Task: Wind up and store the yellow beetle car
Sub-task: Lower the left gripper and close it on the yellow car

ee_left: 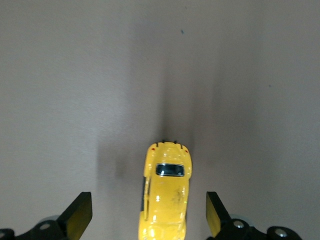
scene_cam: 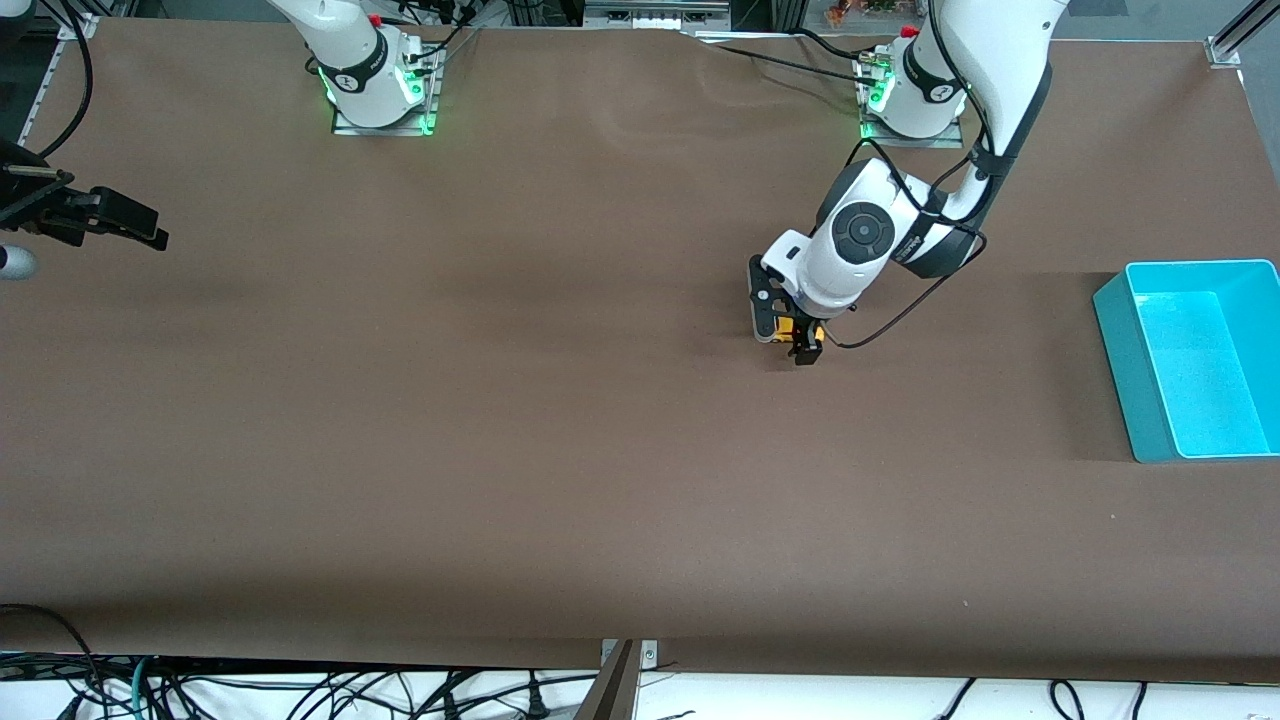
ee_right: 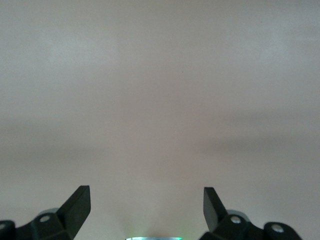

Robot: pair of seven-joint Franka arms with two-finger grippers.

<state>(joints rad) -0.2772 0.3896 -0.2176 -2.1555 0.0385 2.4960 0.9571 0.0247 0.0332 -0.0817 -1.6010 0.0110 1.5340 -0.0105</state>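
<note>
Two open grippers, one yellow beetle car on the table

Two arms show here. The left gripper (scene_cam: pixel 789 335) is still above the brown table (scene_cam: pixel 500 450), open over the yellow beetle car (scene_cam: pixel 797 330). In the left wrist view its fingers (ee_left: pixel 77 216) stand wide apart, with the car (ee_left: pixel 166 195) between them and clear bare table on each side of its body, so neither finger touches it. The car rests on its wheels on the table, roof up, one dark window visible on top.

A turquoise bin (scene_cam: pixel 1120 350) sits well apart from the car, toward the left arm's end of the table, and about as near to the front camera as the car.

The right gripper (scene_cam: pixel 120 225) waits far from the car at the right arm's end of the table; its fingers (ee_right: pixel 75 205) are also spread apart, with only bare table under them.
</note>
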